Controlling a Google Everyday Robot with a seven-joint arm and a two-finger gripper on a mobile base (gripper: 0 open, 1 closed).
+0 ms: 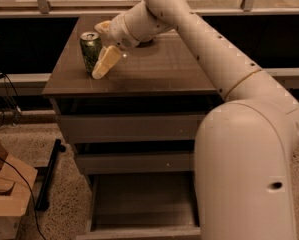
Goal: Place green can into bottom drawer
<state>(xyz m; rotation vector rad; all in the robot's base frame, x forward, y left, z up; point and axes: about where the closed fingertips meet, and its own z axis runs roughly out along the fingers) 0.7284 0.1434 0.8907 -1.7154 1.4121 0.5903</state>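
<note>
The green can [90, 51] stands upright at the front left of the cabinet top [159, 71]. My gripper [103, 45] is open, just right of the can. One pale finger [106, 62] slants down beside the can's front right. The other finger [103, 26] is behind the can's top. The can looks to be at the mouth of the fingers, not clamped. The bottom drawer [139, 201] is pulled open below, and its flat floor is bare. The two drawers above it are closed.
My arm's large white body [249, 174] fills the right foreground, beside the open drawer. A cardboard box [9, 199] and a black stand leg [49, 174] with cables sit on the floor at left. A dark ledge and rail run behind the cabinet.
</note>
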